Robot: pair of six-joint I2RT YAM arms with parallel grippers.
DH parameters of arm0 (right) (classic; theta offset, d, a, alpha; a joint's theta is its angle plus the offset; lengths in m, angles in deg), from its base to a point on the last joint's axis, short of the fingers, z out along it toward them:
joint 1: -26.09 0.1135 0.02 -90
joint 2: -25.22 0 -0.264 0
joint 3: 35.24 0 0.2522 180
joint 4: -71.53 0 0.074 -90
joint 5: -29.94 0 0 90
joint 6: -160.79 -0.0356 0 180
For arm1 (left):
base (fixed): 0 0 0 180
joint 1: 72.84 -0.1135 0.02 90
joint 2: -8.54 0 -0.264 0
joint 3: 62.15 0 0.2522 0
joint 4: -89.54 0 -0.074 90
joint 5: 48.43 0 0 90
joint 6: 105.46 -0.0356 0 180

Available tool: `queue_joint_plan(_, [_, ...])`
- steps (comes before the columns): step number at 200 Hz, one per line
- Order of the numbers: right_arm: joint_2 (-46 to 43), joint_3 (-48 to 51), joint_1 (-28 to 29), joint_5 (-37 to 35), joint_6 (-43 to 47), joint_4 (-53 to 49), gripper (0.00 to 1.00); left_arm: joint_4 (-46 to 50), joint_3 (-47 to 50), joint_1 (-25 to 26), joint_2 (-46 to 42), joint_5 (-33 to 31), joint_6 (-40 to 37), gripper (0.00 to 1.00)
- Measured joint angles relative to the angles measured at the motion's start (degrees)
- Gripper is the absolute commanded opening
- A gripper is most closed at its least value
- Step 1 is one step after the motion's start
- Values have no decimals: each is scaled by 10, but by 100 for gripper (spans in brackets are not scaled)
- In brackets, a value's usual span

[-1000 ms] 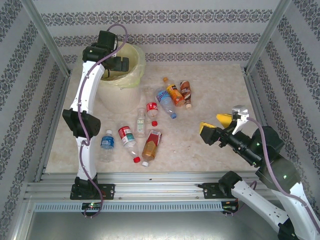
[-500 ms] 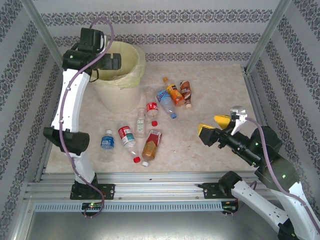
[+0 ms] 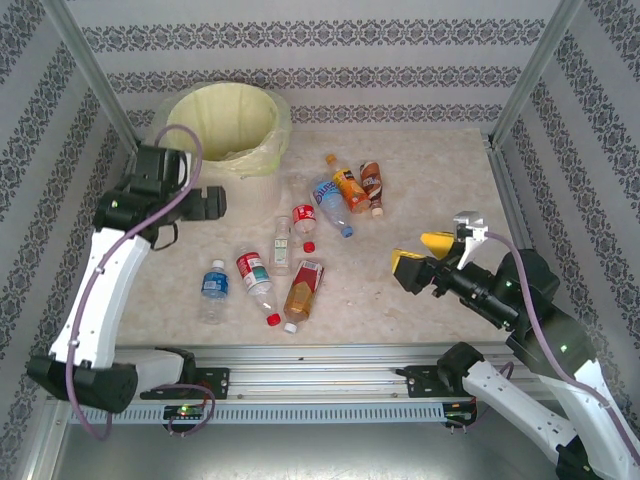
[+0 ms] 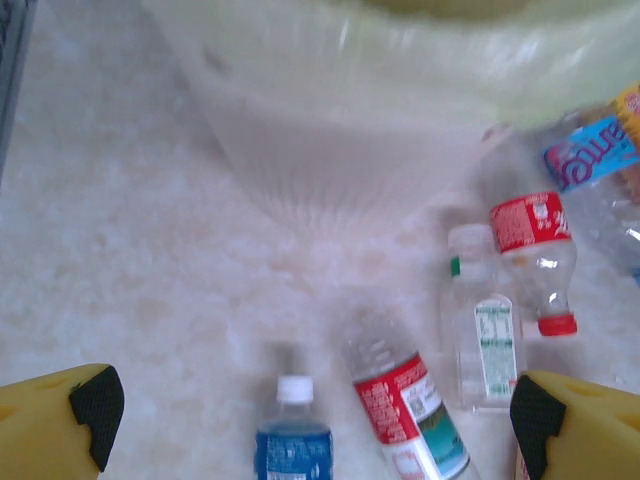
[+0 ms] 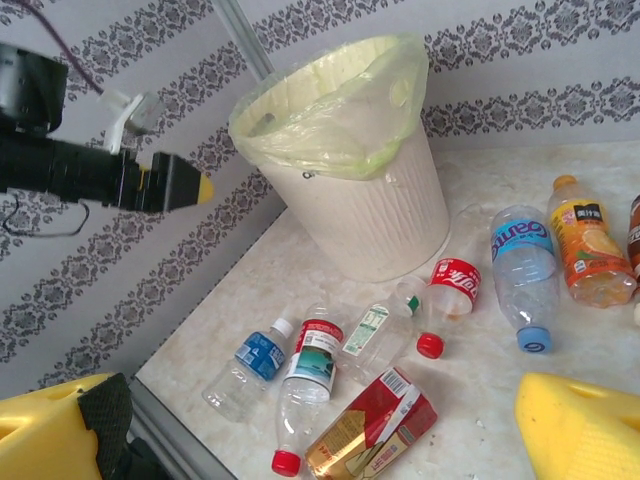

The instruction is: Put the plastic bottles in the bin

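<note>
The left tool (image 3: 207, 203) and right tool (image 3: 422, 252) gape wide, empty. The plastic bottles (image 3: 252, 272) lie on the bench (image 3: 430, 180), nearer than the bin (image 3: 262, 150) at far left. Best lower the left tool onto the blue-labelled bottle (image 3: 214, 284), jaws squarely across its body.

Damask-striped walls (image 3: 330, 70), pale marbled tabletop (image 3: 440, 180)

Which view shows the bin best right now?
Right wrist: the bin stands whole and sharp, from lined rim to base. Top external looks down into the bin, so little of its wall shows. Left wrist catches a blurred stretch of its ribbed wall.
</note>
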Motion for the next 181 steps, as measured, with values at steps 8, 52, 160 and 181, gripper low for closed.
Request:
queue_joint_plan(8, [3, 0, 0, 2, -2, 1, 98, -3, 30, 0, -17, 2, 8, 100])
queue_joint_plan(52, [17, 5, 0, 10, -9, 7, 98, -1, 198, 0, -66, 37, 70, 100])
queue_joint_plan(160, [29, 9, 0, 10, -11, 5, 98, -34, 338, 4, -3, 67, 151, 90])
queue_joint_plan(181, [29, 10, 0, 10, -11, 3, 98, -41, 339, 5, 21, 67, 156, 88])
